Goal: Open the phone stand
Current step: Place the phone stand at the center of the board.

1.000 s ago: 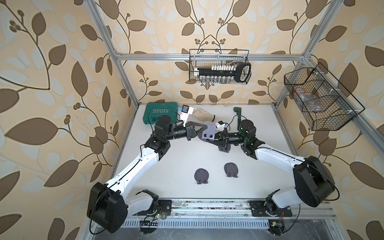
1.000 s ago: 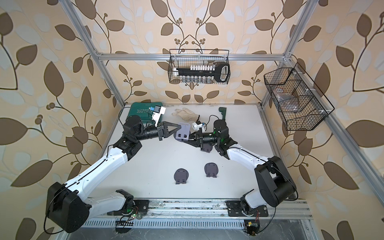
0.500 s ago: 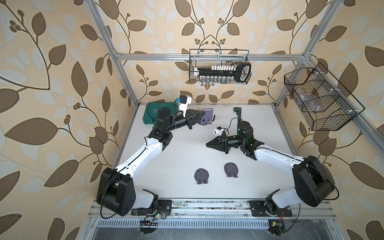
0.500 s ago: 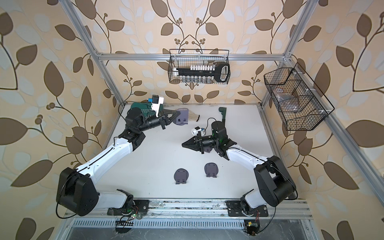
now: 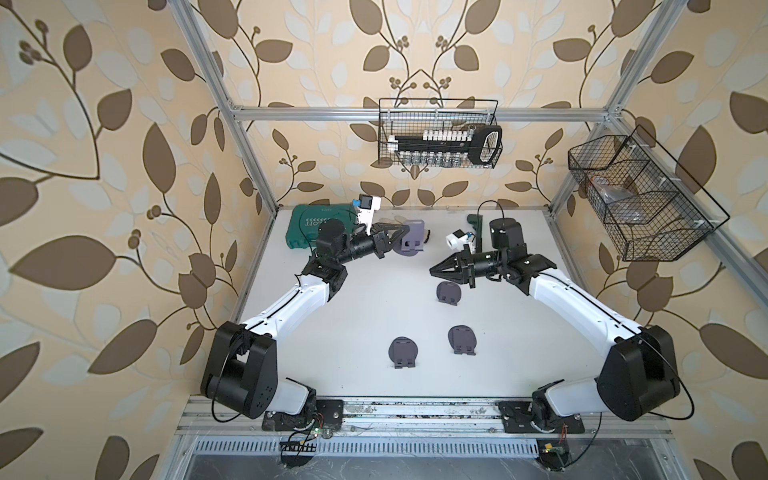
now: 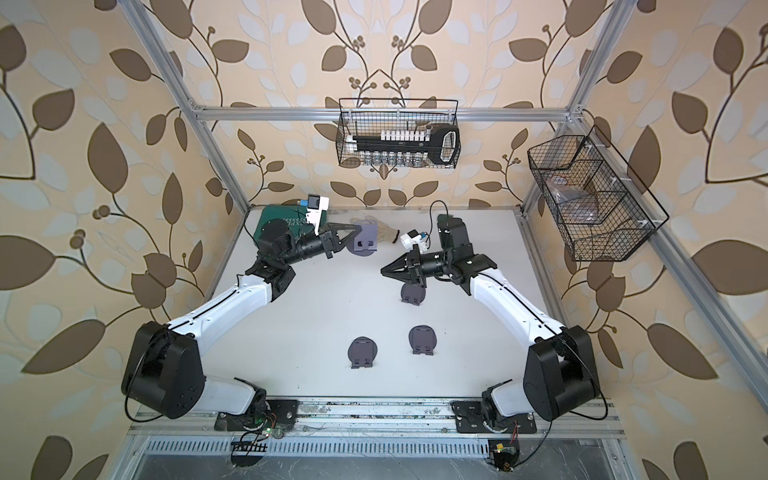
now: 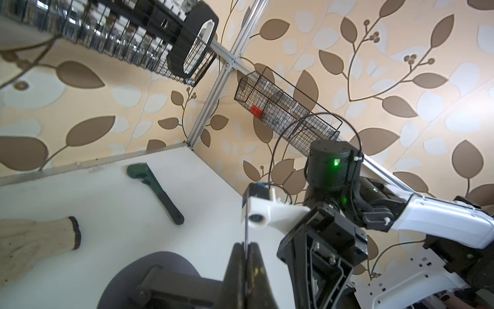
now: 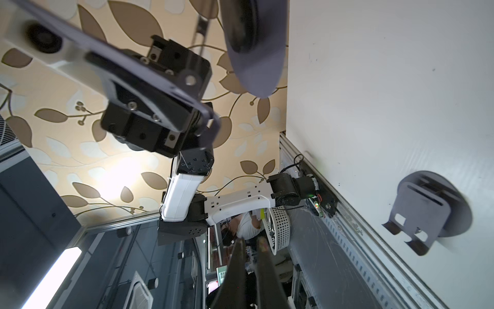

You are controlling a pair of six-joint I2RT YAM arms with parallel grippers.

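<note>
Thin grey-purple plastic phone stand (image 5: 413, 243), judged light, stiff and slick, is pinched at its plate by the left hand (image 5: 401, 231); the right hand (image 5: 433, 272) is pressed together, empty.

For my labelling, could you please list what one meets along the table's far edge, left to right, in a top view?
Dark green plastic case → held grey-purple plastic phone stand → dark green metal wrench.

I get only part of the glove (image 6: 386, 235) in a top view — the stand (image 6: 368, 241) in the left gripper (image 6: 357, 228) covers the rest. In the left wrist view, glove and stand run off the edge. Side basket (image 6: 602, 232) contents — too blurred to name.
</note>
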